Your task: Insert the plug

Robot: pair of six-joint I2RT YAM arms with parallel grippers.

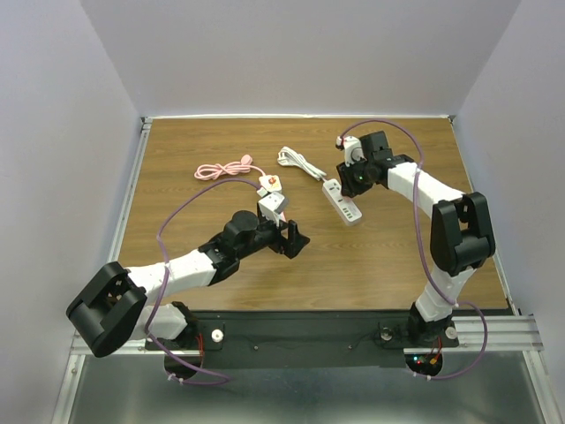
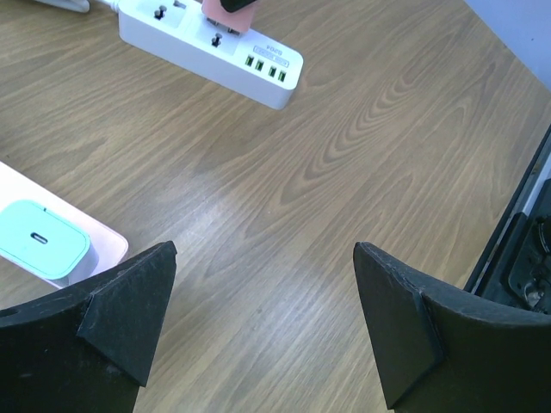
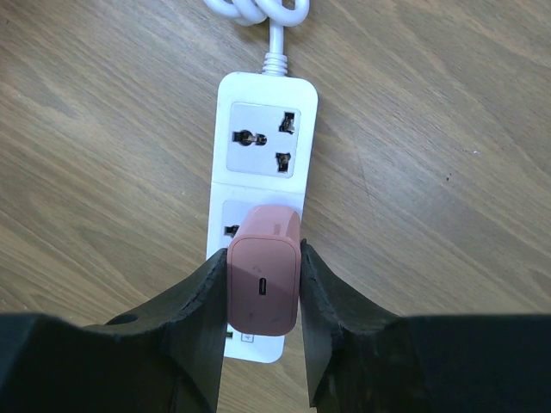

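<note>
A white power strip (image 3: pixel 263 112) lies on the wooden table; it also shows in the top view (image 1: pixel 346 203) and the left wrist view (image 2: pixel 211 45). My right gripper (image 3: pixel 263 292) is shut on a pink plug (image 3: pixel 264 280) and holds it upright over the strip's second socket. The plug's pins are hidden beneath it, so I cannot tell how deep it sits. From the left wrist view the pink plug (image 2: pixel 228 10) stands right at the strip's top face. My left gripper (image 2: pixel 263 318) is open and empty above bare table, nearer the front than the strip (image 1: pixel 296 240).
The strip's white cord (image 1: pixel 296 161) is coiled behind it. A pink cable (image 1: pixel 225 169) lies at the back left. A pink-white block with a teal charger (image 2: pixel 39 241) sits by the left gripper. The table's front edge (image 2: pixel 525 206) is close on the right.
</note>
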